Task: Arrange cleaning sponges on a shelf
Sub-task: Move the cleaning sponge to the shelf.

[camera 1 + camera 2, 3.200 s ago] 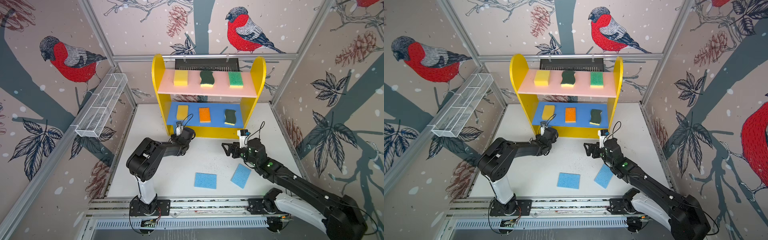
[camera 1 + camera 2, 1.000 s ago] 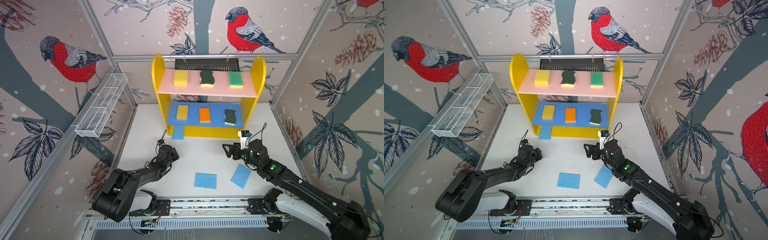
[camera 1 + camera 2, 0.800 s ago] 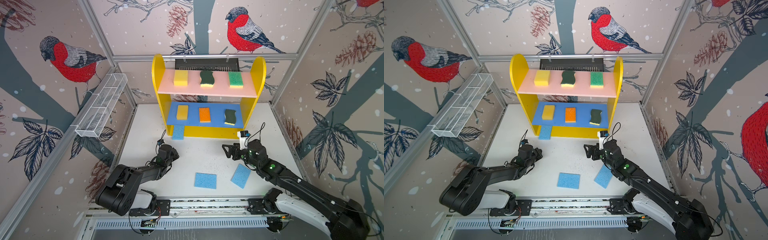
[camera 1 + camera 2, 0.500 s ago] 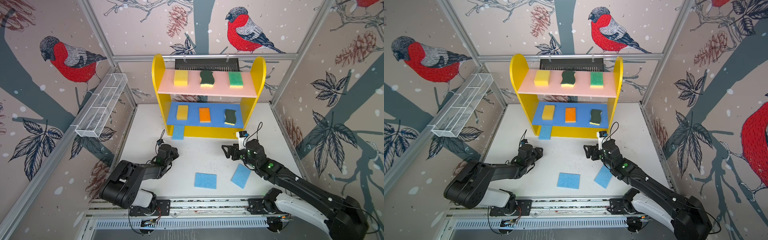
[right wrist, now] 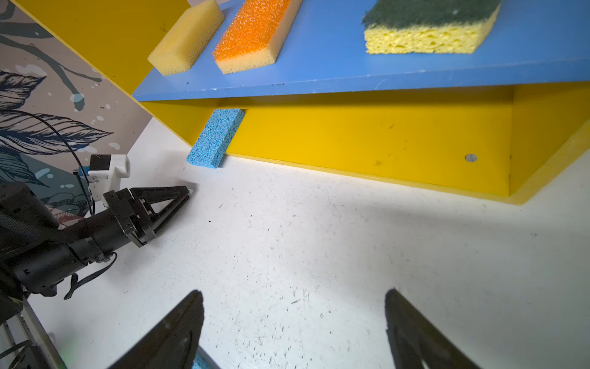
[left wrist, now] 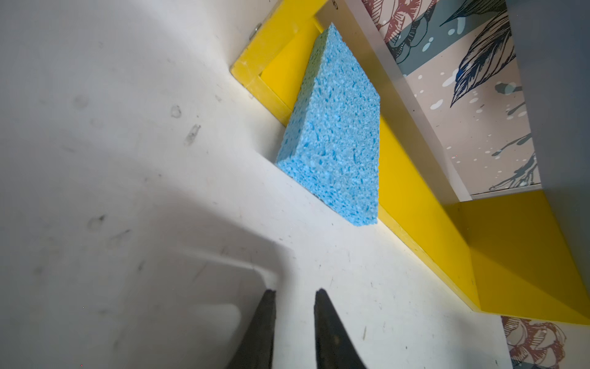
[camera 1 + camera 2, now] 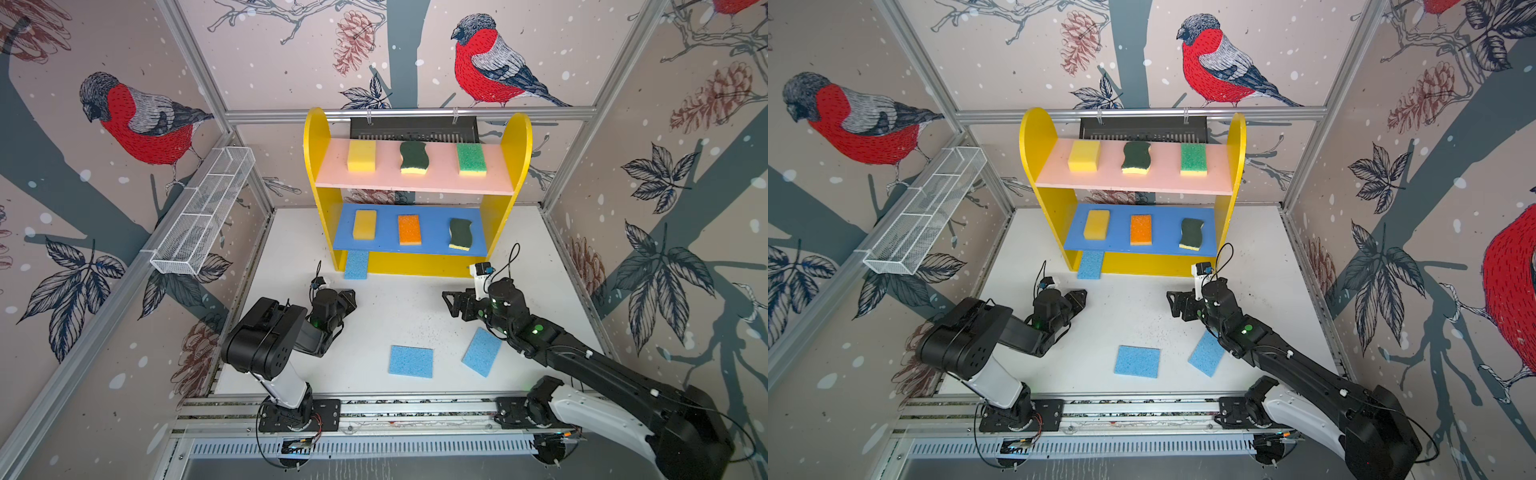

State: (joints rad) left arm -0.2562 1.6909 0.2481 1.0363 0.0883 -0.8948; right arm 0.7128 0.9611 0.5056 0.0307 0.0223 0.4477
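Leaning on shelf (image 6: 415, 198), blue sponge (image 6: 335, 143) lies beyond left jaws.

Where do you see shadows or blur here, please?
Left wrist view: the left hand is soft and dark, a broad shadow on the table beside it, the blue sponge sharp. Right wrist view: the shelf shades the table before it. Both top views: evenly lit.

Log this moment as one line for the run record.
left fingers: slightly open, empty | right fingers: wide open, empty | blue sponge: half inside shelf bottom, sticking out front | two loose blue sponges: flat on table
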